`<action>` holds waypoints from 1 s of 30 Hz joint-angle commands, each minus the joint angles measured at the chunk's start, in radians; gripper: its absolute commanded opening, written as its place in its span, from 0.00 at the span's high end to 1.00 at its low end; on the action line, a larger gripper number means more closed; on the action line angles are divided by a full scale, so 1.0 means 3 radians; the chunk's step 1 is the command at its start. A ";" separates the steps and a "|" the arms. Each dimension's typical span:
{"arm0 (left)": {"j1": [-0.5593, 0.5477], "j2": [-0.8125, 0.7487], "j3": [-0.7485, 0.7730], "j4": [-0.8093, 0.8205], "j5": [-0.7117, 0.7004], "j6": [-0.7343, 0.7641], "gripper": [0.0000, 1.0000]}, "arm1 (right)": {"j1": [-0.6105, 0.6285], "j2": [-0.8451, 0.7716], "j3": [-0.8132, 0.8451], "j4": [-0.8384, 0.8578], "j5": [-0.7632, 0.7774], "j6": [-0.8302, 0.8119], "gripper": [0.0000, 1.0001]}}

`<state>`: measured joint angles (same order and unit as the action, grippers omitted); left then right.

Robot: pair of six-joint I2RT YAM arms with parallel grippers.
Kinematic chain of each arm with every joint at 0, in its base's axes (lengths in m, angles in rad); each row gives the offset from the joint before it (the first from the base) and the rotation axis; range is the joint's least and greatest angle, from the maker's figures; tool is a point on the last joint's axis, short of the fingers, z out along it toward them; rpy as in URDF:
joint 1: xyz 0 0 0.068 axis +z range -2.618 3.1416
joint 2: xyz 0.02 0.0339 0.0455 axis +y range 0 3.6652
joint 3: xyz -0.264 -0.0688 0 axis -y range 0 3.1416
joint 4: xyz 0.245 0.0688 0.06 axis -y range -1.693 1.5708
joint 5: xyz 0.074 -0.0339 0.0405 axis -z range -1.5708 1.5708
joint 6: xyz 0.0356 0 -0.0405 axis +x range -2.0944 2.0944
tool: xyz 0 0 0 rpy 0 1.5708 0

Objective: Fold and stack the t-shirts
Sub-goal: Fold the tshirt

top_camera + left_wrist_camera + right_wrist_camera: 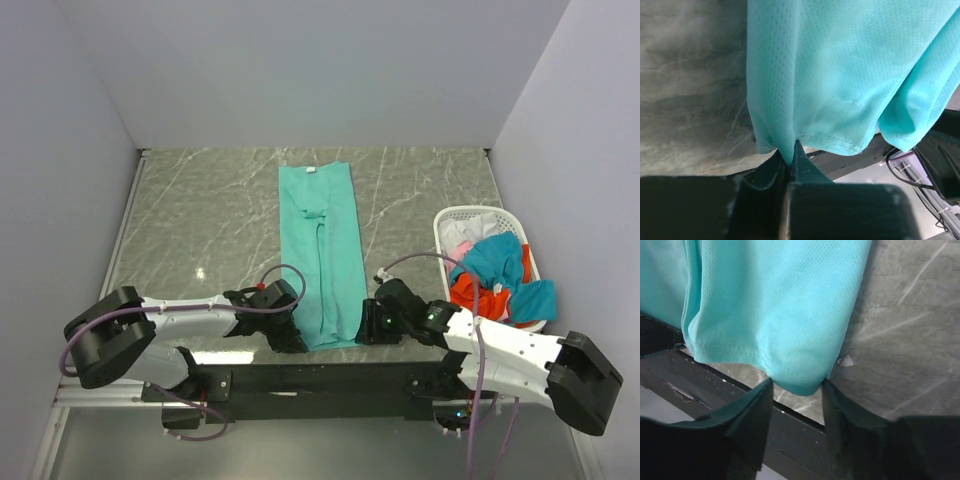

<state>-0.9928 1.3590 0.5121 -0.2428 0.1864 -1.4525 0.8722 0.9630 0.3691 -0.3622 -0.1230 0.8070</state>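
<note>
- Left fingers are pressed together and pinch the near hem of the teal-green t-shirt at its left corner. In the left wrist view I see no gap between them, only the stitched edge going in.
- Right fingers stand apart. The right corner of the same hem sits between the two tips, and the cloth there is not squeezed.
- In the top view this t-shirt lies in the middle of the desk as one long narrow strip, folded along its length. The collar is at the far end, and the hem is at the near edge, between my two arms.
- One raised crease runs down the middle of the strip, and the near part is a little wrinkled.
- I cannot tell whether the left corner is lifted from the desk or only held flat against it.
- Just past the near edge of the desk is the black mounting rail. Both wrist views show it close below the hem.
- On the right side of the desk stands the white lattice laundry basket, well apart from the strip.
- Inside the basket, crumpled together, are the orange-red t-shirt, the blue-teal t-shirt on top of it, and the pale pink t-shirt at the far side.
- My right arm passes just beside the near rim of the basket.
</note>
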 commanded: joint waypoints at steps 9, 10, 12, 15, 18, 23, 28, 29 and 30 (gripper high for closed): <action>-0.0019 0.0103 -0.0066 -0.0259 -0.0549 0.0183 0.99 | -0.0018 0.0236 0.0028 0.0282 0.0001 -0.0123 0.93; -0.0030 0.0067 -0.0045 -0.0274 -0.0590 0.0199 0.99 | -0.0018 0.0175 0.0033 0.0272 0.0021 -0.0133 0.95; -0.0030 0.0021 0.0005 -0.0320 -0.0611 0.0224 0.99 | -0.0018 0.0053 0.0058 0.0231 0.0088 -0.0174 0.99; -0.0030 -0.0076 0.0102 -0.0443 -0.0769 0.0245 0.99 | -0.0018 -0.0095 0.0140 0.0144 0.0210 -0.0241 1.00; -0.0035 -0.0158 0.0215 -0.0581 -0.0907 0.0285 0.99 | -0.0018 -0.0183 0.0242 0.0067 0.0348 -0.0302 1.00; -0.0030 -0.0240 0.0343 -0.0668 -0.1117 0.0362 0.99 | -0.0034 -0.0132 0.0472 0.0006 0.0512 -0.0384 1.00; 0.0052 -0.0189 0.0609 -0.0730 -0.1316 0.0566 0.99 | -0.0141 0.0042 0.0763 0.0047 0.0579 -0.0476 1.00; 0.0072 -0.0169 0.0650 -0.0745 -0.1327 0.0602 0.99 | -0.0161 0.0062 0.0804 0.0047 0.0589 -0.0496 1.00; 0.0133 -0.0143 0.0731 -0.0755 -0.1342 0.0674 0.99 | -0.0182 0.0113 0.0840 0.0052 0.0594 -0.0517 1.00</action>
<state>-0.9825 1.3067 0.6609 -0.4343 -0.1455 -1.3224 0.8413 0.9733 0.5587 -0.3527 0.0051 0.6899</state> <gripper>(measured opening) 0.028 0.017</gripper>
